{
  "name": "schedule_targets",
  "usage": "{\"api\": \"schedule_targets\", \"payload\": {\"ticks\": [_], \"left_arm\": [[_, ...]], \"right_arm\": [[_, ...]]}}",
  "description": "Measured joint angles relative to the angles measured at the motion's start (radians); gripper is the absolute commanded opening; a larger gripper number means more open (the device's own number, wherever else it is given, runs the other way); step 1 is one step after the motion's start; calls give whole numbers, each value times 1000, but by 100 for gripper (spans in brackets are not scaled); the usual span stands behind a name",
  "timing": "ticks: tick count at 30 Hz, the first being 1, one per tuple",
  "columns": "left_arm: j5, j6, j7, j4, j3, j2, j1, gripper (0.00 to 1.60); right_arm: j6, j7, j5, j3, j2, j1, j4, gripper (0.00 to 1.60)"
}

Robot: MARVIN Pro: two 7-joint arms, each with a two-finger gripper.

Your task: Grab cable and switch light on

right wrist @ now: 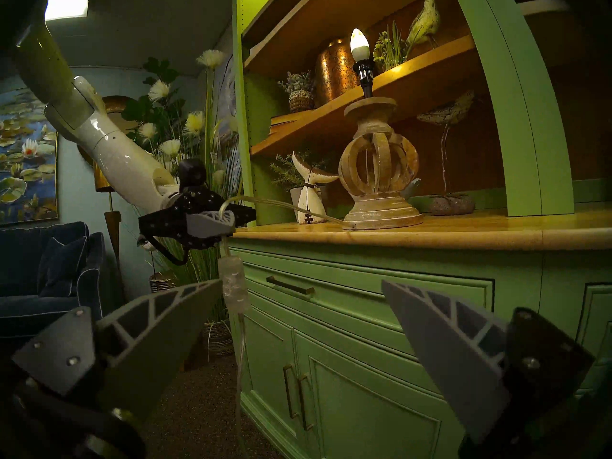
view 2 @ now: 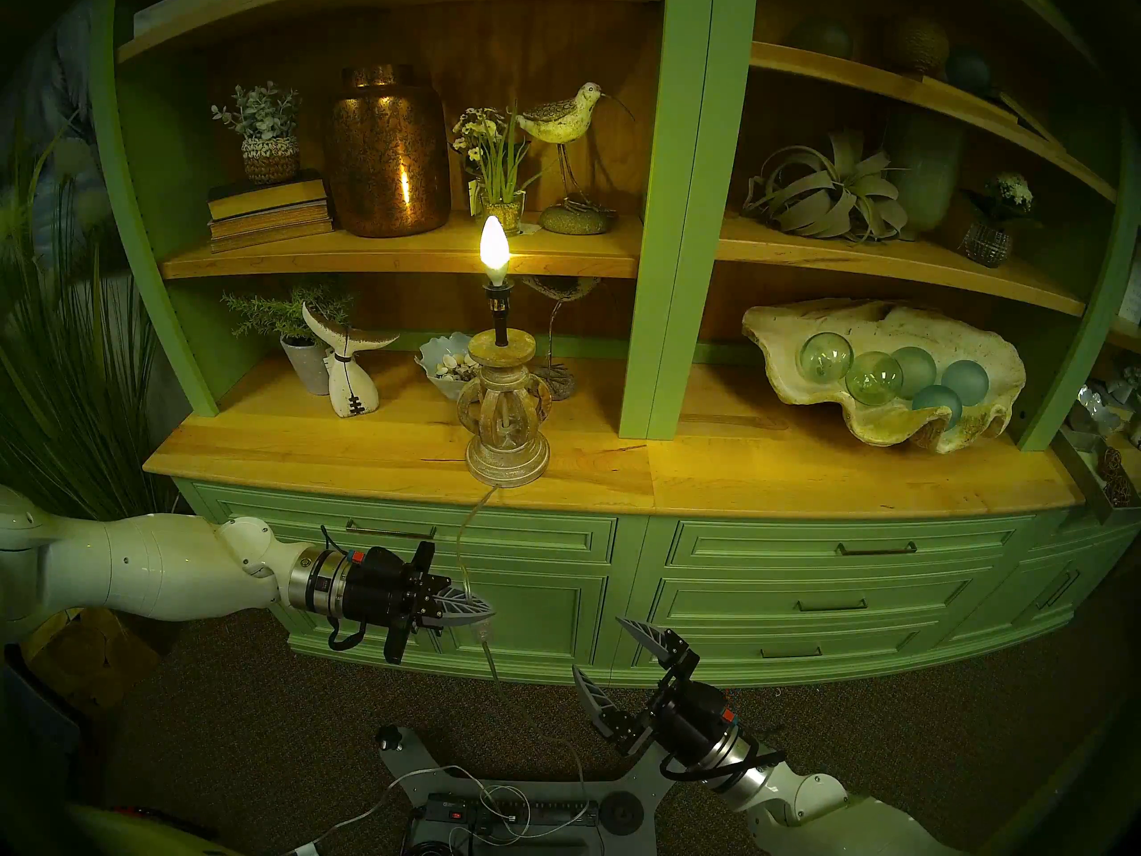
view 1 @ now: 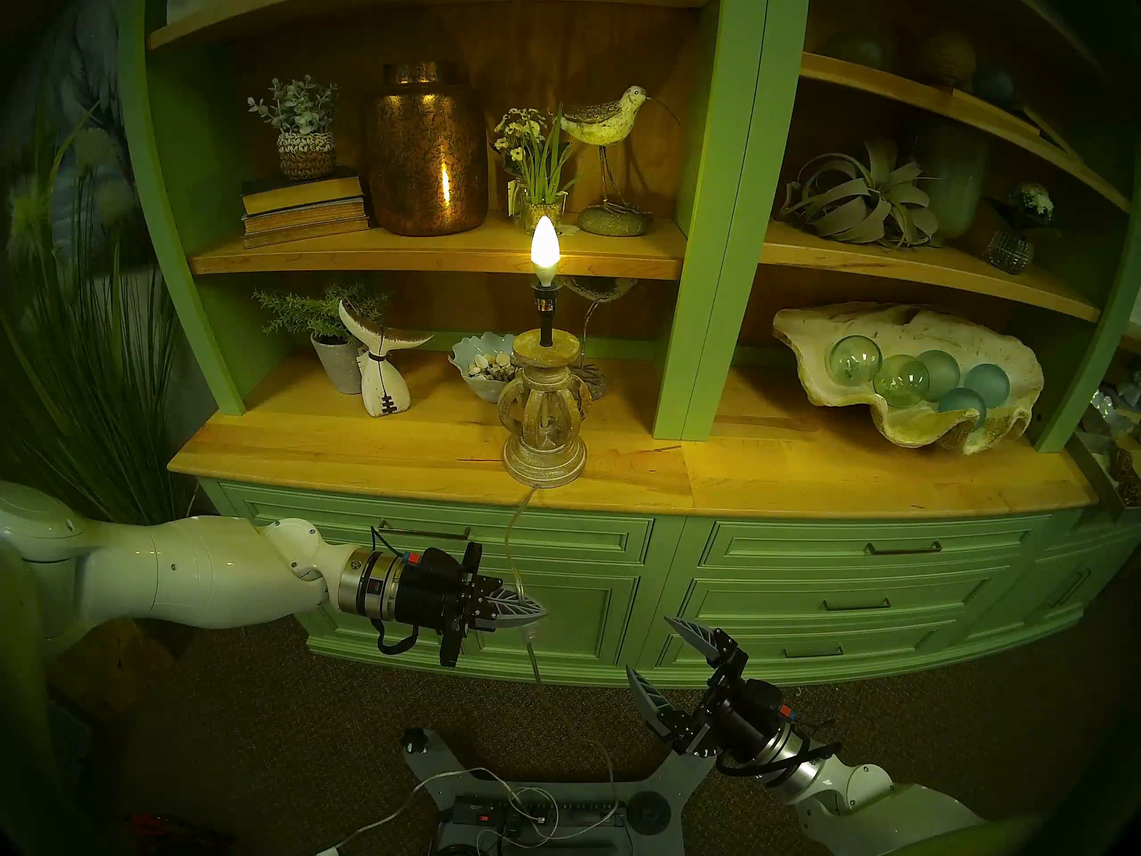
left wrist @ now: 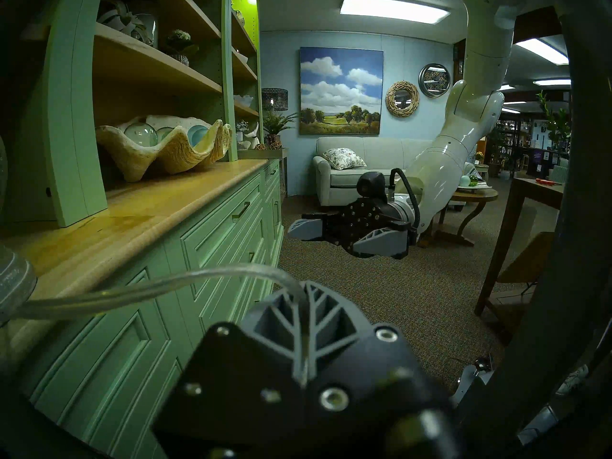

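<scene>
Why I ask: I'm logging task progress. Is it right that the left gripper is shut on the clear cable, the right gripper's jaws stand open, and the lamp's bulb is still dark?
Not quite: the bulb is lit, as the head view shows. The rest holds: the left gripper is shut on the clear cable, and the right gripper has open jaws holding nothing.

A: Where's the cable [view 1: 517, 530] against the left gripper [view 1: 532, 611]?
B: Pinched between its closed jaws; from there it runs back to the base of the lamp on the counter [view 1: 370, 447], behind them at about the same height.

A: And the switch [right wrist: 235, 284]?
B: Just below those jaws. The right gripper [view 1: 667, 663] sits off beside it, jaws apart, touching nothing.
</scene>
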Motion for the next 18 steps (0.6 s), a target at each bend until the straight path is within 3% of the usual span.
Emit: {"api": "schedule_targets", "payload": {"ticks": [18], "left_arm": [[0,-2,1,-3,0,4,-2,0]], "right_arm": [[0,-316,-54,139,-106,-173,19,160]]}}
